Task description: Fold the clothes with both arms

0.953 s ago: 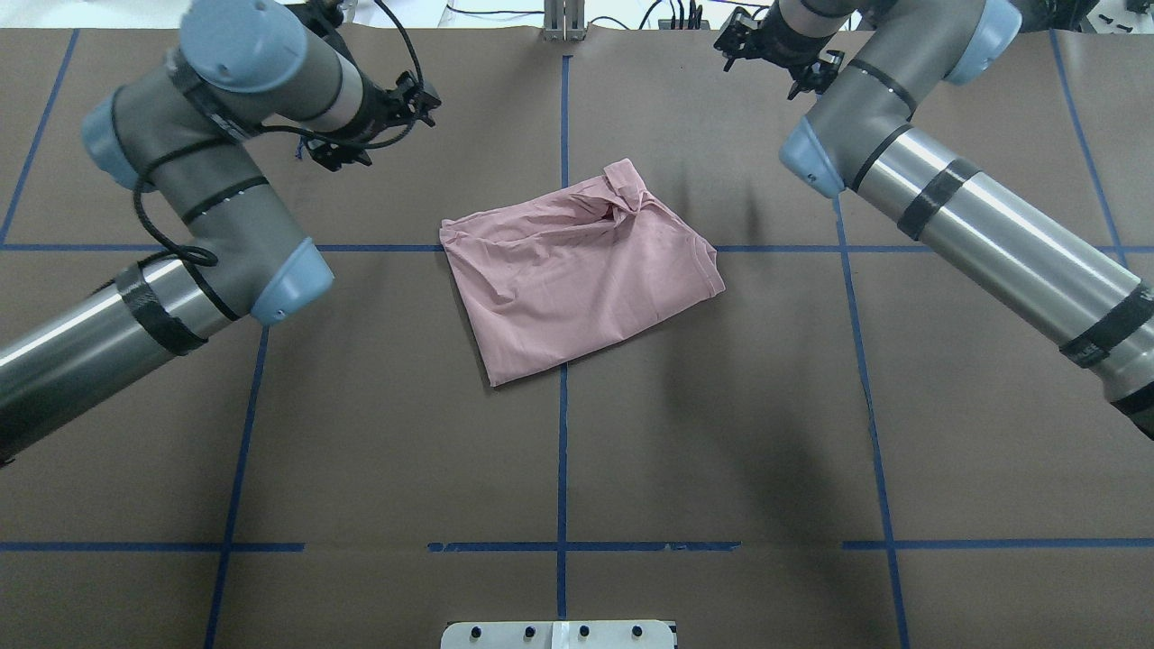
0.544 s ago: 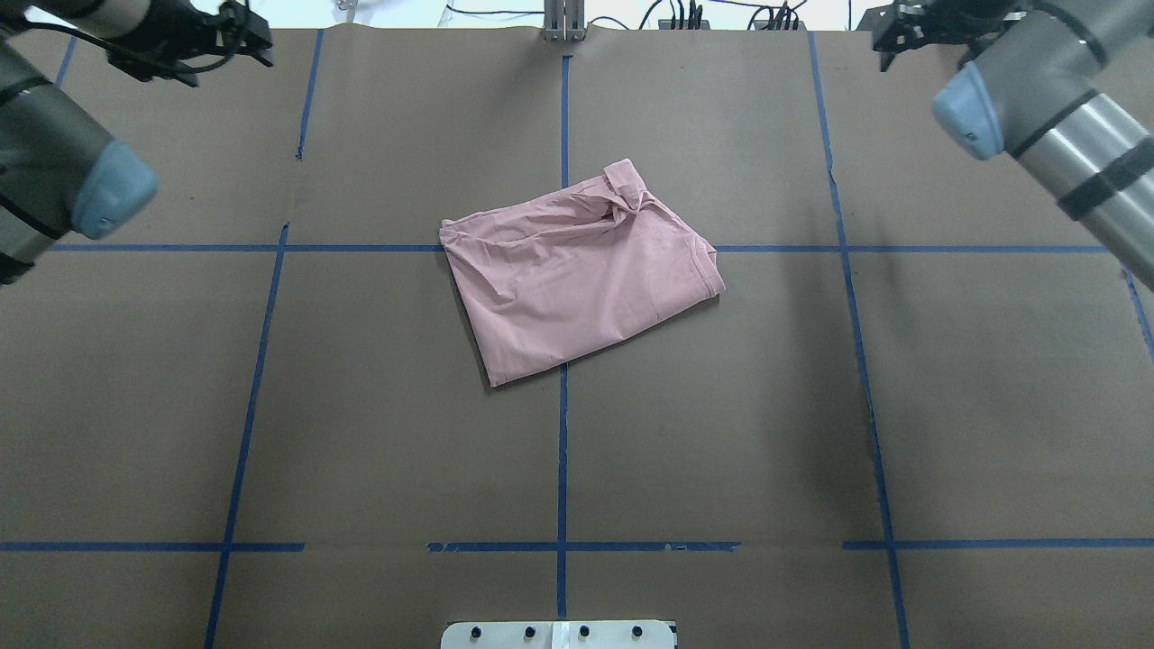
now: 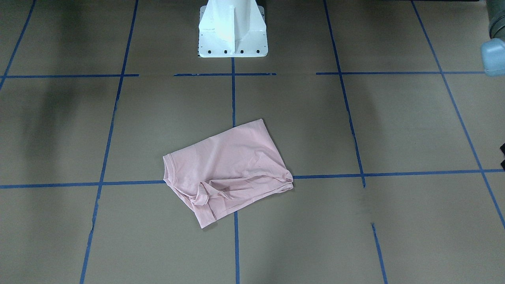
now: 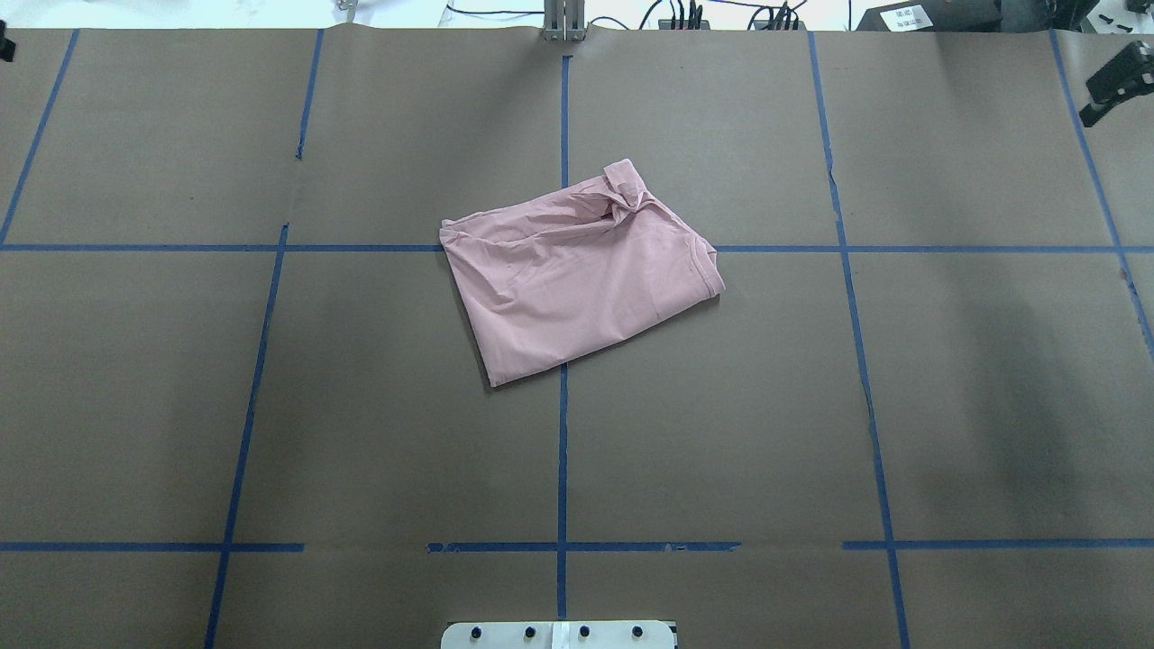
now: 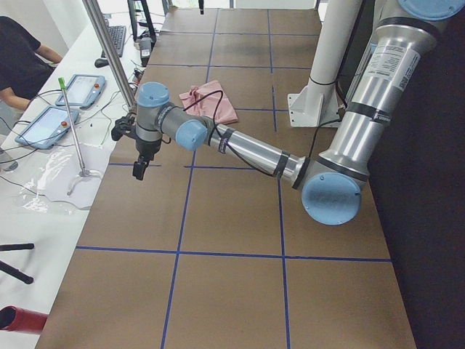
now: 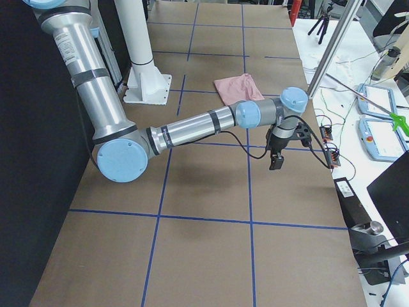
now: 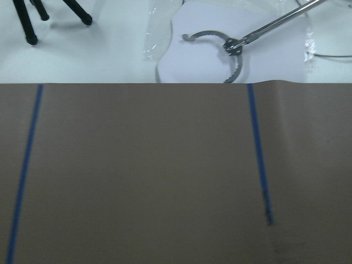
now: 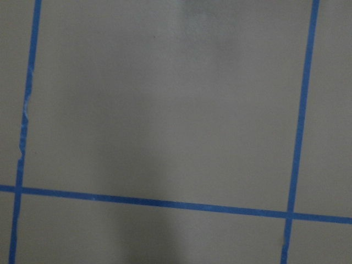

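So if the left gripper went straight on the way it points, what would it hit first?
Probably the bare brown table; the left gripper points mostly down, away from the T-shirt.

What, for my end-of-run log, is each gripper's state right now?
Left gripper: cannot tell if open or closed; apart from the pale pink cotton T-shirt.
Right gripper: cannot tell; also apart from it.

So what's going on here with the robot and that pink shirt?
Nothing is being handled at this moment. The pale pink cotton T-shirt lies alone near the middle of the brown paper-covered table with blue tape lines, folded into a rough, slightly wrinkled rectangle. The robot's left hand hangs above the table's far left corner and its right hand above the far right corner, both well clear of the shirt. I can't tell whether either hand is open.
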Robot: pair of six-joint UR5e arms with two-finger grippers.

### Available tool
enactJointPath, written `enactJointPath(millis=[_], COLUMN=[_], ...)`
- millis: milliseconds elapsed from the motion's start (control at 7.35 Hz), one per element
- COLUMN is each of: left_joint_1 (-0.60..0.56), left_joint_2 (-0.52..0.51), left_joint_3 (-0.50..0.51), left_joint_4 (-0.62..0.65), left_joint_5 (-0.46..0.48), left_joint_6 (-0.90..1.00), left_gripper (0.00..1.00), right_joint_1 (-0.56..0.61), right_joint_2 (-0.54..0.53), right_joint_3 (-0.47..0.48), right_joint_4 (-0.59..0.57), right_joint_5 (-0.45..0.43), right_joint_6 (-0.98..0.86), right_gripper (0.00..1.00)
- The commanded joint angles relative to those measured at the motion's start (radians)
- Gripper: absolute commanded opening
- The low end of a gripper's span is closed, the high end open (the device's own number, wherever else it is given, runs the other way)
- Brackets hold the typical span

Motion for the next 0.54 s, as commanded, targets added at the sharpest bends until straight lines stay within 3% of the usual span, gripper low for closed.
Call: enactJointPath(millis=[0, 136, 408], left_joint_1=[-0.123, -0.125, -0.117], left_joint_2=[0.109, 0.205, 0.273], left_joint_3=[-0.006, -0.008, 0.056], left_joint_4=[0.052, 0.029, -0.098], left_joint_5=[-0.09, -0.175, -0.136], left_joint_6=[0.417, 0.42, 0.426], left_gripper=[1.0, 1.0, 1.0], right_joint_1=[0.099, 0.104, 0.104], right_joint_2=[-0.126, -0.14, -0.183], right_joint_3=[0.013, 0.021, 0.024], right_joint_4=[0.001, 0.016, 0.093], right_joint_5=[0.053, 0.05, 0.05], right_joint_6=[-0.152, -0.154, -0.151], right_gripper=[1.0, 1.0, 1.0])
